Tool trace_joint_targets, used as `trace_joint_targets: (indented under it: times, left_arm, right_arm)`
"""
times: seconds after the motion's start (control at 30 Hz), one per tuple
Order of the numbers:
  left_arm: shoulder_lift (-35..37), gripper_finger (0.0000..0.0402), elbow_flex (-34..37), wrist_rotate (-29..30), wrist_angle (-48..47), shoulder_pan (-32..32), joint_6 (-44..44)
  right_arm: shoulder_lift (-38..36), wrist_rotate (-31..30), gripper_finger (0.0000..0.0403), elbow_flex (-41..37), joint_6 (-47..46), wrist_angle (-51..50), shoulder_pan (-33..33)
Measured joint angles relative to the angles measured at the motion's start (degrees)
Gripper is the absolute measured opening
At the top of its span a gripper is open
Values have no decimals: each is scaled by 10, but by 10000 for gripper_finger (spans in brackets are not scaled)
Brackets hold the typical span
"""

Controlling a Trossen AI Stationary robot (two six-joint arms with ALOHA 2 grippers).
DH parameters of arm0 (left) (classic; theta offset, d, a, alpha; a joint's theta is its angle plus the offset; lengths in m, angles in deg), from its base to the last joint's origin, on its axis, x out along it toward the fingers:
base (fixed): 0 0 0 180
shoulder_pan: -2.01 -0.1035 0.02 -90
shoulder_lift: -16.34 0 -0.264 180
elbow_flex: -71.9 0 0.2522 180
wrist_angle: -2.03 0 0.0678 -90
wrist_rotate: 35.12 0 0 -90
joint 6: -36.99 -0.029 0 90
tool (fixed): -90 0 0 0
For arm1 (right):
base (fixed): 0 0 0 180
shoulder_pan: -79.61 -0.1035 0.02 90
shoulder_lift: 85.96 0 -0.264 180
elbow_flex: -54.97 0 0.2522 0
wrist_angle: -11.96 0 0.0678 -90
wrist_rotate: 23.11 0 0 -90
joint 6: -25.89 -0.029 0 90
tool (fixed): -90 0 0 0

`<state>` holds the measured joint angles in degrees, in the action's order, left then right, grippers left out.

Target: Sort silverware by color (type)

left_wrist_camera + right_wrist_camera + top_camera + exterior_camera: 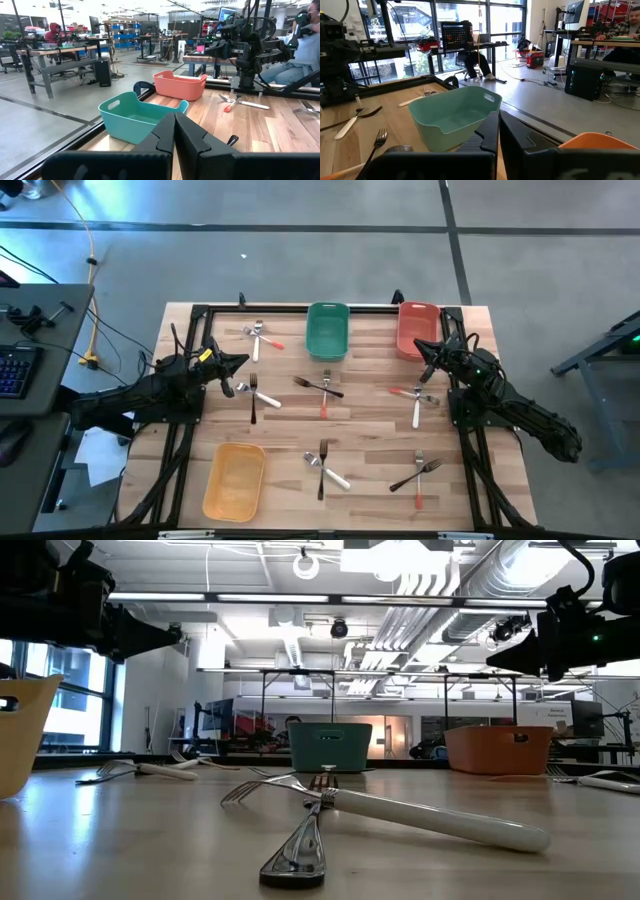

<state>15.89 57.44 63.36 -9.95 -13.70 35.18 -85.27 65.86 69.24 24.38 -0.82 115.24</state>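
Forks (322, 390) scattered on table (280, 430) between bins (327, 330).

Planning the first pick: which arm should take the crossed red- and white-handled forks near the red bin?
Right. The right gripper hovers beside the red bin, close to those forks; the left gripper is across the table, with other forks nearer it.

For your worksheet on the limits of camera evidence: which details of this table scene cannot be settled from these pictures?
- Yellow bin: cut off by the low view's left edge.
- Inside of the red bin: partly covered by the right gripper in the high view.
- Fork tines: too small to count in the high view.
- Far forks: blurred in the low view, colours unclear.
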Motion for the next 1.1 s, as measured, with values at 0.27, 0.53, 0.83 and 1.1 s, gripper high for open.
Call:
trace_joint_targets:
  times: [0.27, 0.53, 0.83, 1.1]
  left_arm:
    - [0, 3, 0, 0, 1, 0, 68]
    - [-13, 3, 0, -132, 114, 0, 142]
    - [-146, 0, -87, -250, 45, 39, 150]
    - [-340, 1, -202, -201, -138, 74, 81]
  right_arm:
    - [0, 0, 0, 0, 0, 0, 0]
    - [0, 0, 0, 0, 0, 0, 0]
    - [0, 0, 0, 0, 0, 0, 0]
    - [0, 0, 0, 0, 0, 0, 0]
